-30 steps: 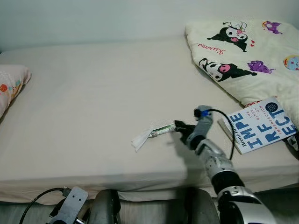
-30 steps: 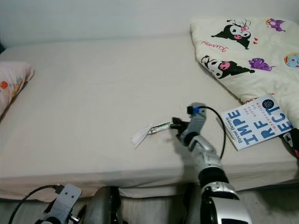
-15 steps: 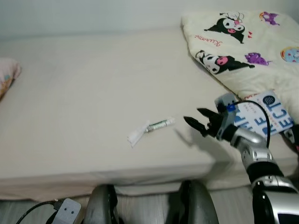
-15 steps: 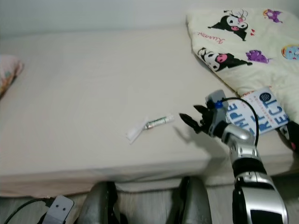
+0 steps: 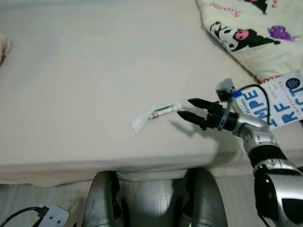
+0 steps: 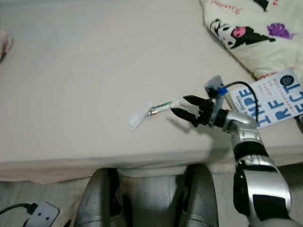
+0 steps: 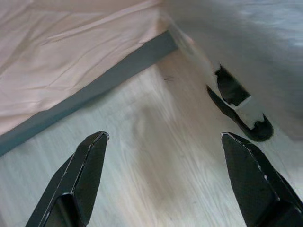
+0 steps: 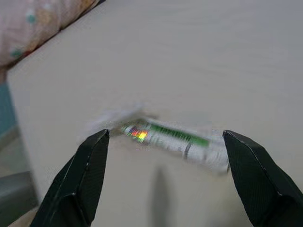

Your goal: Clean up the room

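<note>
Two long black fingers of the right gripper [image 5: 185, 108], spread wide and empty, have swung back to within a short gap of the small white-and-green tube [image 5: 165, 109] on the cream bed sheet [image 5: 85, 71], readying another grasp.

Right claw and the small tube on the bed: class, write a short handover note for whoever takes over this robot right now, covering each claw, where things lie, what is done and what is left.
Right claw: open, over the bed, fingertips just short of the tube's cap end, not touching it.
Left claw: open, hanging idle over the wooden floor beside the bed frame.
Small tube: lies flat near the bed's front edge, flat crimped end pointing away from the claw.
Book: on the bed by the cartoon-print blanket.
Done: nothing picked up yet.
Left: close on the tube, lift it away, then likely tidy the book.
</note>
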